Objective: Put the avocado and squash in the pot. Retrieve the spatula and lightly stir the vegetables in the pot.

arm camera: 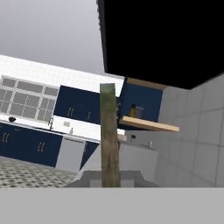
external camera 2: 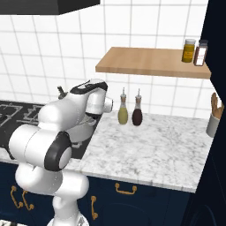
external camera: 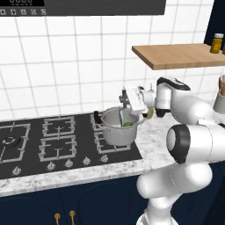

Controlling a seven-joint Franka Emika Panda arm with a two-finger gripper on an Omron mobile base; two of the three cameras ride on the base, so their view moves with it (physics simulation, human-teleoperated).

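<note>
White tiled wall backed the marbled counter (external camera: pixel 156 136) and black gas hob (external camera: pixel 57 140). You had the pot (external camera: pixel 117 127) on the hob's right front burner, with something green, likely the avocado (external camera: pixel 128 125), inside by its right wall. Your gripper (external camera: pixel 122 103) sat just above the pot's rim, clenched on the spatula with the greenish-brown handle, its grey blade reaching down into the pot. Two bottles (external camera 2: pixel 129 111) stood on the counter under the wooden shelf (external camera 2: pixel 150 62).
</note>
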